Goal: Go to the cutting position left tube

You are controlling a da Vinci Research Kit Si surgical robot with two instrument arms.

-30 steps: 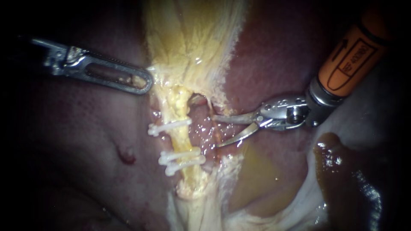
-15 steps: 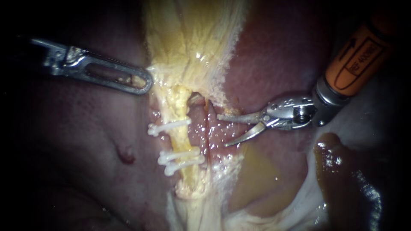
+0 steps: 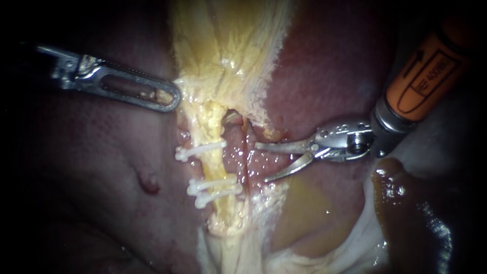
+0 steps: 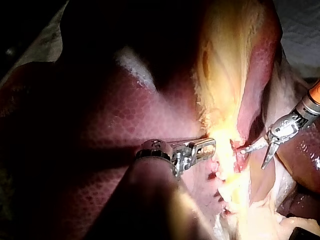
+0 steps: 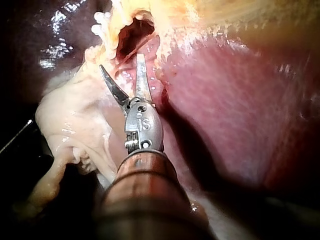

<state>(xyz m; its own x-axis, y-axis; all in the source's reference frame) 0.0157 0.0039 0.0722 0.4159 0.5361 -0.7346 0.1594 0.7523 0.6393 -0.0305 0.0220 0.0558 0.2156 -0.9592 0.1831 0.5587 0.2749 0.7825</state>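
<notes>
Endoscope view: right instrument point(image 3: 261, 163), blades apart.

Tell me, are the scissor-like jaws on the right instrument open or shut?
Open. The right instrument spreads its two jaws in a V, a clear gap between, gripping nothing.

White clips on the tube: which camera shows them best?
The endoscope view: all three clips lie across the yellow tube. The left wrist view loses them in glare; the right wrist view doesn't clearly show them.
</notes>
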